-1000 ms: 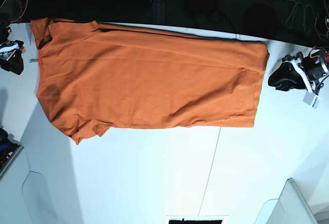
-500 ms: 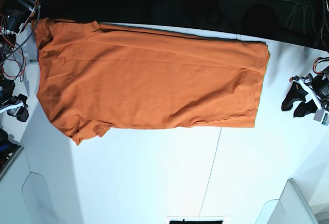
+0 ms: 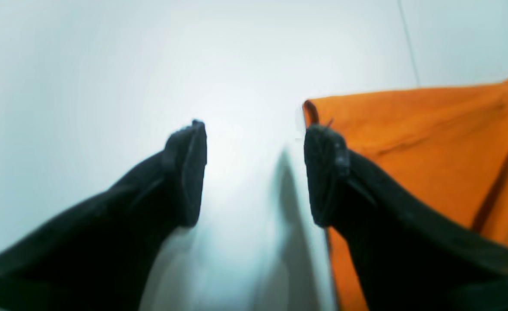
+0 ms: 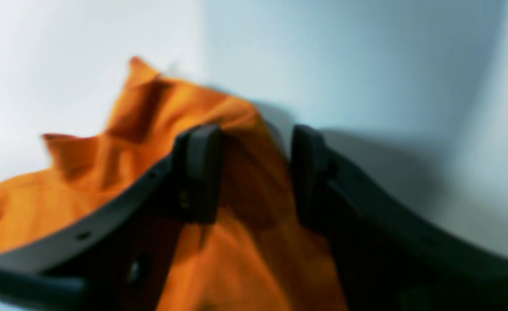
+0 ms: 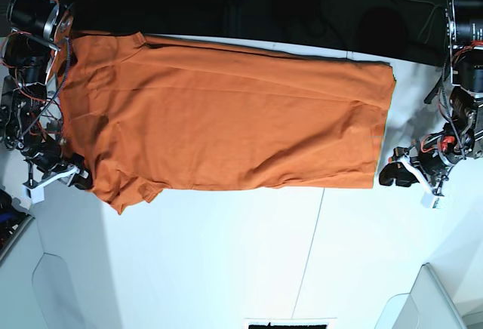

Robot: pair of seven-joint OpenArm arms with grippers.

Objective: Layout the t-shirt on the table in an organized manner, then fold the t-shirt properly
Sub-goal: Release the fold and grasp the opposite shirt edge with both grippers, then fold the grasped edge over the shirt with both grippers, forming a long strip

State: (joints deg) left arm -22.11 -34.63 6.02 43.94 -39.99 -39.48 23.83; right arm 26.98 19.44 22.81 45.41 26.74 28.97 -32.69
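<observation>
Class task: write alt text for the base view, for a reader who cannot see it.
An orange t-shirt lies spread flat along the far edge of a white table. The right gripper sits at its sleeve corner; the left gripper, open, sits just off its hem corner.

Plain bright orange t-shirt [image 5: 226, 118] — no pattern — on a white table [image 5: 226, 261] with a thin dark seam.

T-shirt [image 5: 226, 118] lay flat on the surface [image 5: 226, 261], hem end nearest left gripper [image 5: 394, 175], sleeve end nearest right gripper [image 5: 75, 178].
</observation>
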